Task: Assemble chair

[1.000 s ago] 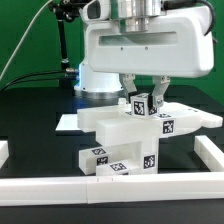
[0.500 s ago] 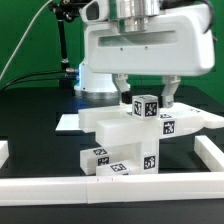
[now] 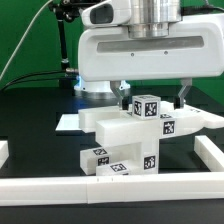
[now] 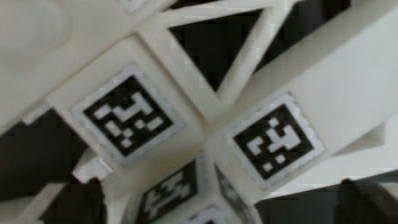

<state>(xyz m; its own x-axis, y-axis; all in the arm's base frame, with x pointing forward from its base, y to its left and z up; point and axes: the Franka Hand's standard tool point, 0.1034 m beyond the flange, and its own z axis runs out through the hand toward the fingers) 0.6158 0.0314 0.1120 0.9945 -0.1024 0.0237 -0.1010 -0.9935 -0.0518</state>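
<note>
Low white rim wall (image 3: 110,187) nearest my exterior camera, behind it the chair (image 3: 128,132) as stacked tagged blocks on the black table (image 3: 30,120), its top block between my gripper (image 3: 153,96) fingers, jaws spread wide, gripping nothing, seemingly clear of both sides, wrist view all blurred tags.

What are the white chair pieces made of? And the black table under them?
The chair pieces look like matte white plastic: smooth, blocky and dull, with no shine. The black-and-white square tags on them look printed and flat. The table has a dark matte surface, maybe cloth or painted board; the pictures leave that open.
</note>
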